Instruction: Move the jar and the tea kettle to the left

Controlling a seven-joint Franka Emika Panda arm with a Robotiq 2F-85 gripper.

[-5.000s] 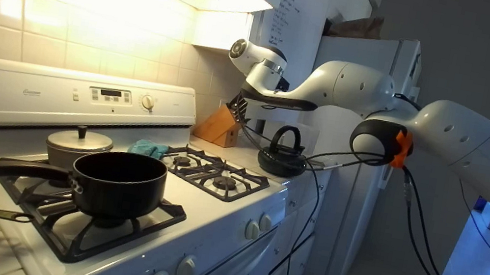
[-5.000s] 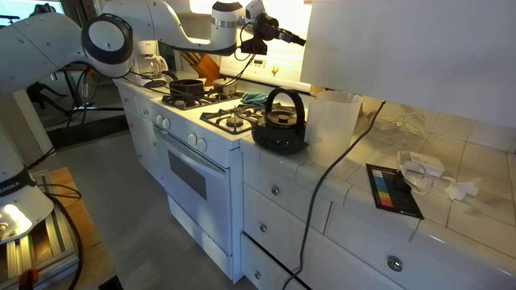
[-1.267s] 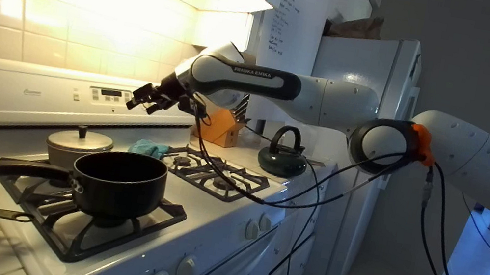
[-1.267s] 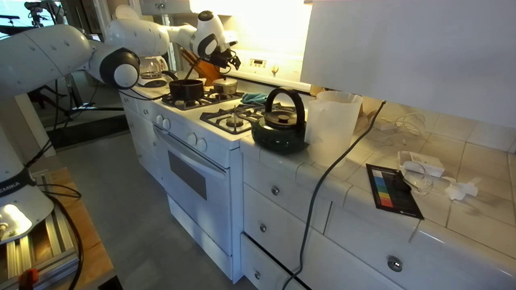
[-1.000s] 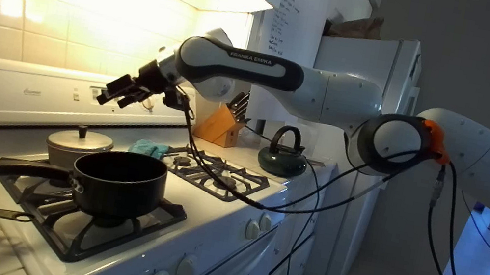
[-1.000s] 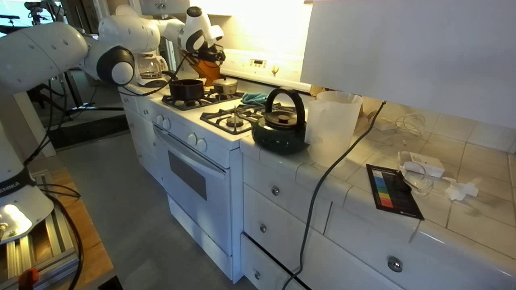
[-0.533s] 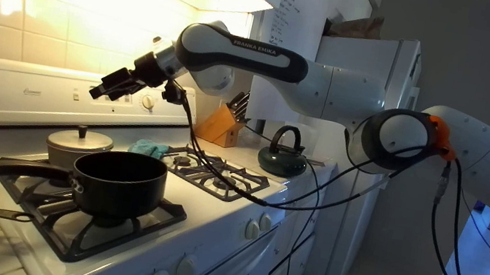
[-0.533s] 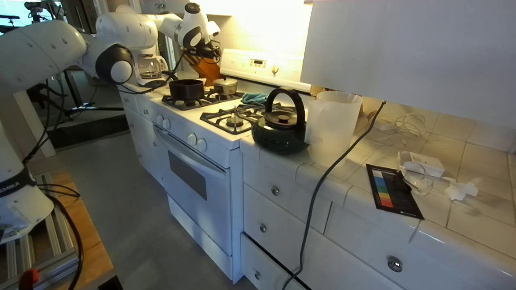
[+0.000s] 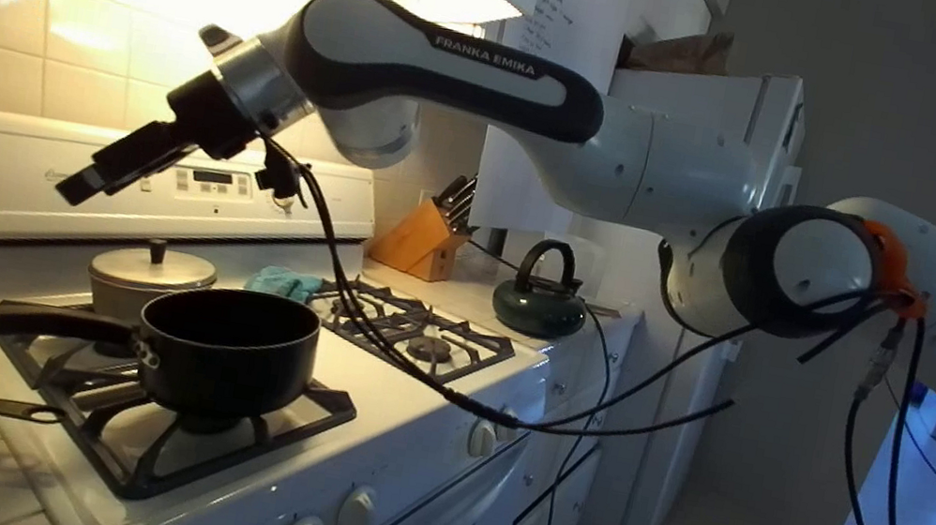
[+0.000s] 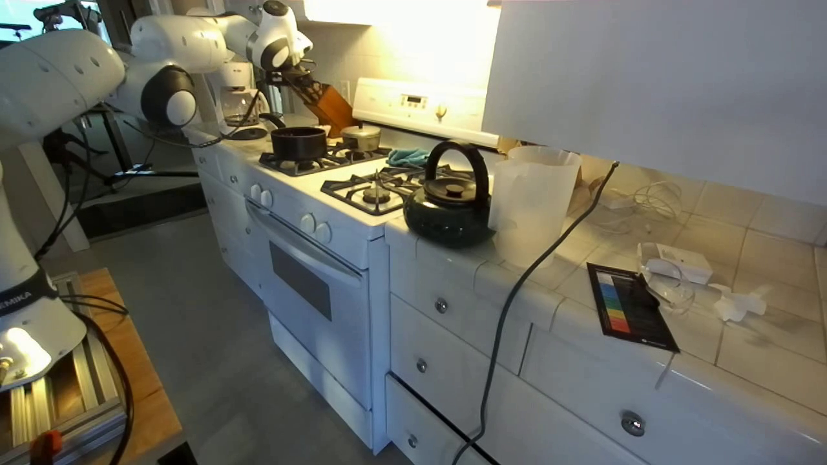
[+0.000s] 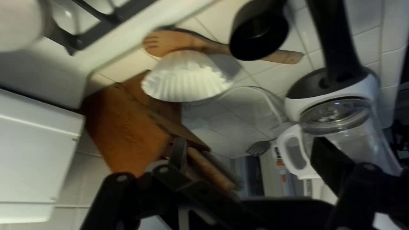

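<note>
While end effector [image 9: 84,182] aloft, kettle [image 9: 539,305] distant

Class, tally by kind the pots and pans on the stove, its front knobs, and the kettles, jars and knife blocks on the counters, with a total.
Tea kettle: 1
Translucent jar: 1
Long-handled black saucepan: 1
Lidded metal pot: 1
Front knobs: 4
Wooden knife blocks: 2, past opposite ends of the stove
Total: 10

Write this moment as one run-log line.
pincer: open, holding nothing | tea kettle: upright on counter | translucent jar: beside tea kettle | black pot: on stove | task items: untouched, pincer well away
</note>
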